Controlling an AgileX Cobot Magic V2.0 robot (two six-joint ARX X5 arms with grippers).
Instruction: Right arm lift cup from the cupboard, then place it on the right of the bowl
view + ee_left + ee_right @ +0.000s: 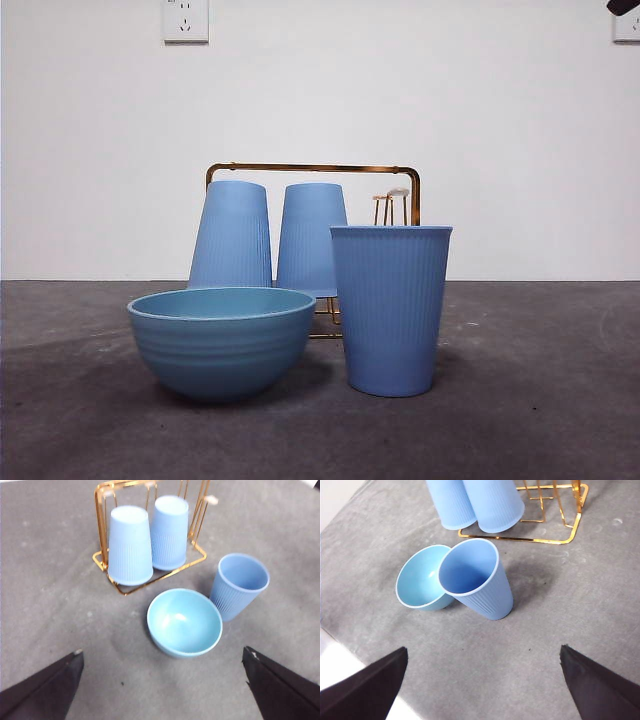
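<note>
Standing upright on the grey table [540,420], mouth up, the cup [390,310] sits just to the right of the bowl [222,340], very near it, though contact can't be settled from here. Its long axis is vertical. Behind them the cupboard [312,169] carries two more cups [262,235] upside down on its prongs. Seen from the right wrist, the cup lies ahead of the right gripper [482,680], centred between jaws spread wide and holding nothing, with the gripper well above it. The left gripper [162,680] hangs equally high, wide open and empty too. By my reckoning, the placing looks done; neither arm seems clearly nearer.
</note>
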